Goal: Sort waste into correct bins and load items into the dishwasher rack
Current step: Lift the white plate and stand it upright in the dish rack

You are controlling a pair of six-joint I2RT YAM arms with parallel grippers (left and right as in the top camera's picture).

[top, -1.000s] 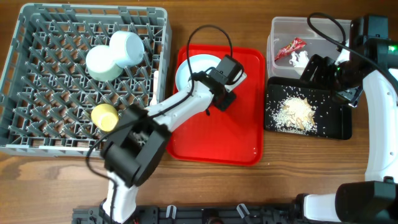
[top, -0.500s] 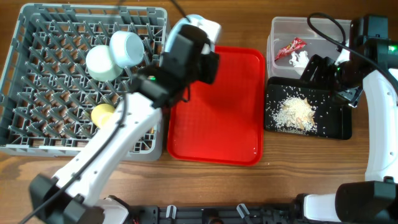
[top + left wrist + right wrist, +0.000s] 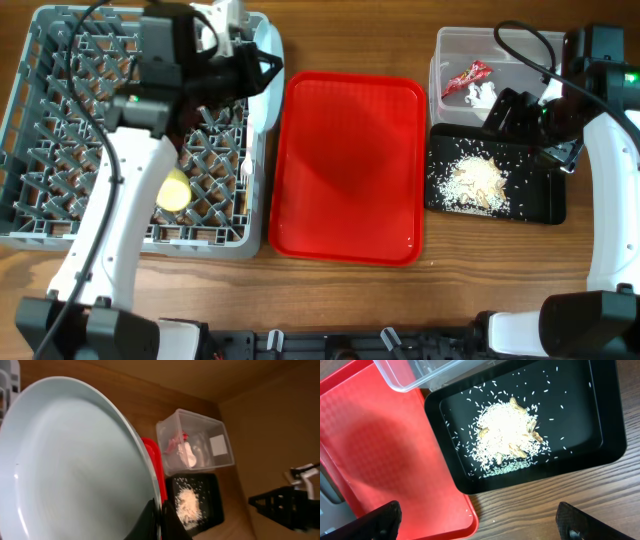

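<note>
Blue plate (image 3: pixel 75 470), rim pinched in left gripper (image 3: pixel 159 519), tipped on edge over the right side of the rack (image 3: pixel 120 241) for slotting between pegs (image 3: pixel 100 120); right gripper (image 3: pixel 482 521) spread.

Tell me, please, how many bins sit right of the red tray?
2: the clear tub at the back, and the black tray in front of it, holding rice. None looks hidden.

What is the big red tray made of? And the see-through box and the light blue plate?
Red tray: looks like hard plastic, with a fine bumpy texture and a soft shine.
See-through box: clear plastic; you can see the red wrapper through its walls.
Light blue plate: smooth and glossy, probably plastic or glazed ceramic; the pictures cannot settle which.
</note>
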